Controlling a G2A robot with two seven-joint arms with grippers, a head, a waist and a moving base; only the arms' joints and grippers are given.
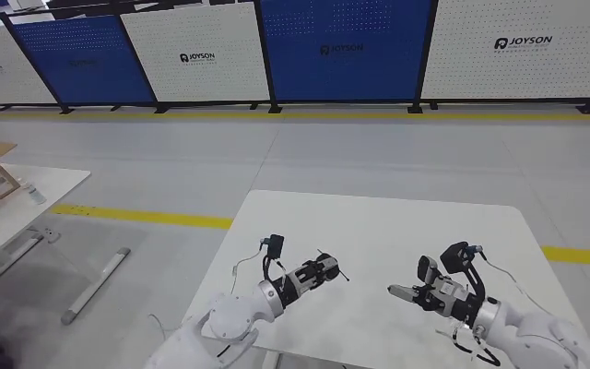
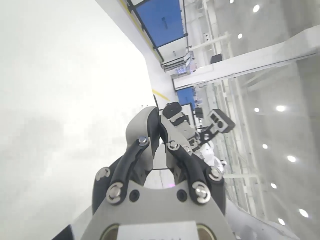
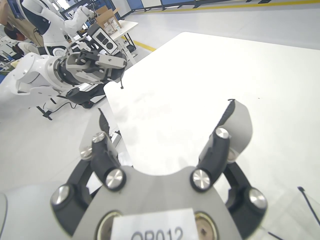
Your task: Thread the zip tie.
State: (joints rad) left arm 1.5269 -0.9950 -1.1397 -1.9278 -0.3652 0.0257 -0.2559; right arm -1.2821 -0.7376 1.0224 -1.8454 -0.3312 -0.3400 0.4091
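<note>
Left gripper (image 1: 334,269) was clenched on a thin black zip tie (image 1: 345,276), held above the near-left part of the white table (image 1: 387,221). In the top view both ends of the tie stuck out past the pinched fingertips. Seen from the right wrist, the left gripper (image 3: 122,64) pointed across the table's corner, and the zip tie (image 3: 121,83) hung down from it with its small head lowest. From the left wrist, the two fingers (image 2: 140,126) were pressed together. Right gripper (image 1: 398,291) hovered well apart from the left, over the near-right part of the table. It was released, its jaws spread wide and holding nothing (image 3: 166,106). A second zip tie (image 3: 308,203) lay on the table close by the right arm.
</note>
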